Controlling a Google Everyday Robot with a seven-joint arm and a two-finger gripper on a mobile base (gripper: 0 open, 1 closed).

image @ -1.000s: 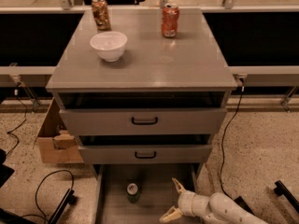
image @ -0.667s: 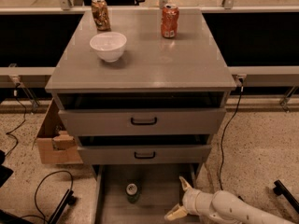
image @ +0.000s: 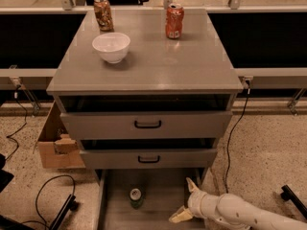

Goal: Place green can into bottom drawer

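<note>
The green can [image: 136,198] stands upright on the floor of the open bottom drawer [image: 163,209], left of the drawer's middle, its silver top facing up. My gripper [image: 185,200] is on a white arm coming in from the lower right. It is open and empty, over the drawer's right part, well to the right of the can. One cream finger points up and one points down-left.
On the cabinet top stand a white bowl [image: 111,47], a brown-gold can [image: 103,14] and an orange-red can [image: 174,21]. The two upper drawers [image: 147,124] are slightly ajar. A cardboard box [image: 56,146] and black cables [image: 53,195] lie left of the cabinet.
My arm has drawn slightly to the right and up, away from the can. The can stays standing in the drawer.
</note>
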